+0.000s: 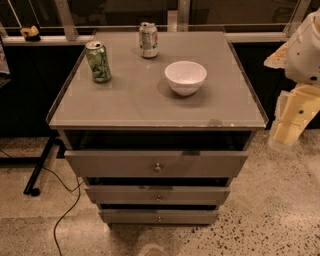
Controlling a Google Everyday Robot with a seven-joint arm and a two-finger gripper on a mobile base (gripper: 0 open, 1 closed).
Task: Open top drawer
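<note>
Floor (280,200): pale speckled stone is seen around the table.
Table (150,107): a grey top with a raised rim is set before the windows.
Windows (125,10): dark panes are divided by pale frames.
Sill (260,36): a pale ledge is carried above dark panels.
Cable (65,215): a black lead is trailed over the floor at left.
Light: dim and warm.
Jaws: placed at the right edge, beside the table.

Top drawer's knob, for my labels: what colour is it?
Metallic, brassy knob on the grey top drawer, clearest in camera view; the gripper hangs at right.
</note>
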